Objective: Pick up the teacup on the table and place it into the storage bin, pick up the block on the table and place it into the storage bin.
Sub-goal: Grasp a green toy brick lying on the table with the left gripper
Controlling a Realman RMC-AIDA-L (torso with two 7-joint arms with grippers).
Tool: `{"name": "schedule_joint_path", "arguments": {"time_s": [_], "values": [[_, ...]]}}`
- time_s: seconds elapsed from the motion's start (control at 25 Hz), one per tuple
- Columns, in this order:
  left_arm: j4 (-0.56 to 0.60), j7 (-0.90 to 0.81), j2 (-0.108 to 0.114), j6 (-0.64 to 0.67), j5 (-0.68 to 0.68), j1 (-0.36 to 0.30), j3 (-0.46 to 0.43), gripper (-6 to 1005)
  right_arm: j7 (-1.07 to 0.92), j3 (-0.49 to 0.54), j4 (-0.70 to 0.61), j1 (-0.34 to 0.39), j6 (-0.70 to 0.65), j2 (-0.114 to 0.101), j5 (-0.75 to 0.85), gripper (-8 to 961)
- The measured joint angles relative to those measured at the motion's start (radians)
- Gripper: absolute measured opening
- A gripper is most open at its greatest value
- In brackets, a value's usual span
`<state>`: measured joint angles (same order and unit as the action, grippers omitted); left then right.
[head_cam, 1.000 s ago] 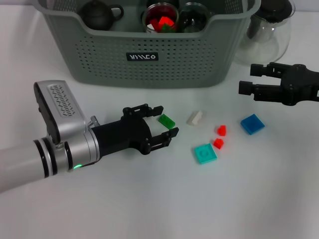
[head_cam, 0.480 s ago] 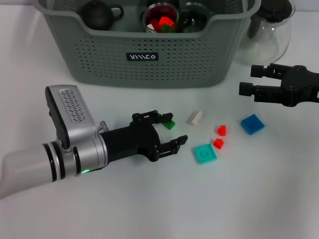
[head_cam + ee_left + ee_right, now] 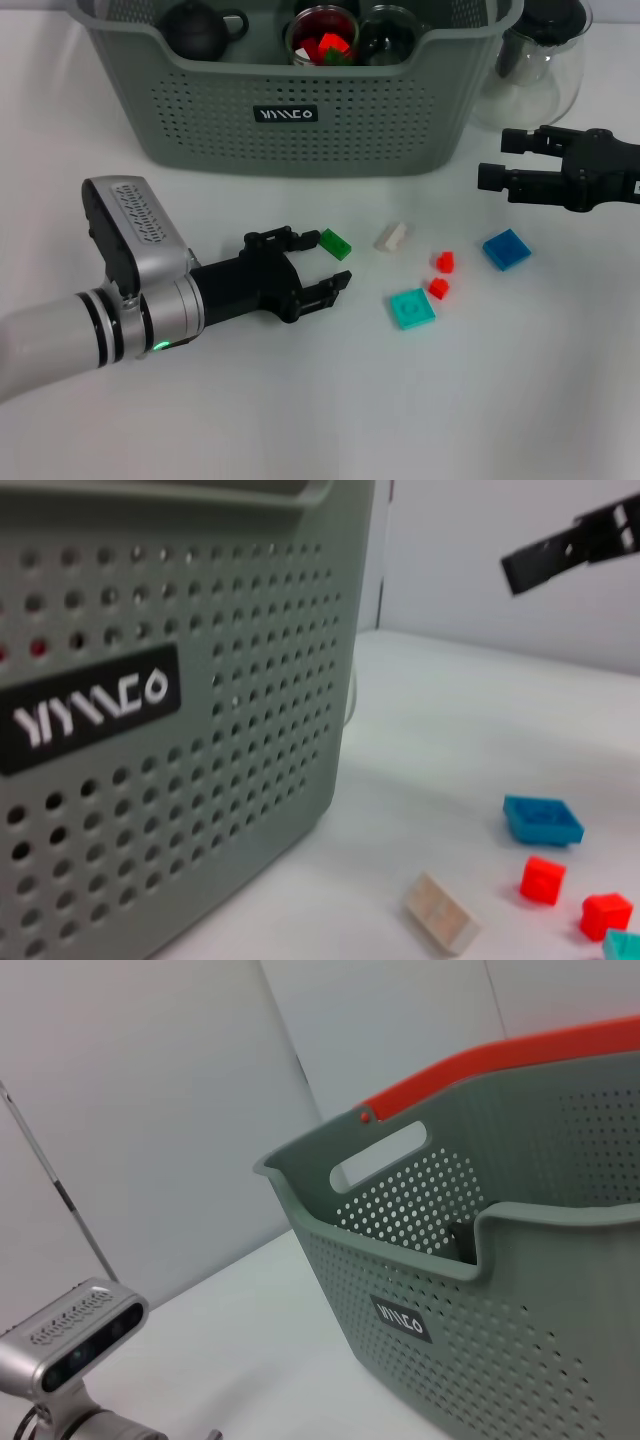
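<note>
Left end effector [image 3: 312, 264] low over the table [image 3: 300, 420], fingers spread, nothing pinched. Green block [image 3: 335, 243] lies just past its upper fingertip, apart from it. White block [image 3: 391, 236], two red blocks [image 3: 441, 275], teal tile [image 3: 411, 308] and blue tile [image 3: 506, 249] sit further out beyond the tips. Storage bin [image 3: 290, 120] is behind, holding a teacup [image 3: 322, 35]. Right end effector [image 3: 495, 158] hovers beside the bin's corner, fingers spread, empty.
</note>
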<state>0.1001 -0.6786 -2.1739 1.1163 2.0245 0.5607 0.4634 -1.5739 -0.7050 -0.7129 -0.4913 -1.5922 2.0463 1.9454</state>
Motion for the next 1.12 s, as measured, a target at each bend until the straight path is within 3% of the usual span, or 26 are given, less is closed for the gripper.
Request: {"name": "schedule_joint_path", "arguments": {"time_s": [1.12], "values": [[-0.006, 0.062, -0.003, -0.059, -0.009, 0.060, 0.002, 659, 0.006, -0.002, 0.000, 0.008, 0.000, 0.000, 0.001, 855]]}}
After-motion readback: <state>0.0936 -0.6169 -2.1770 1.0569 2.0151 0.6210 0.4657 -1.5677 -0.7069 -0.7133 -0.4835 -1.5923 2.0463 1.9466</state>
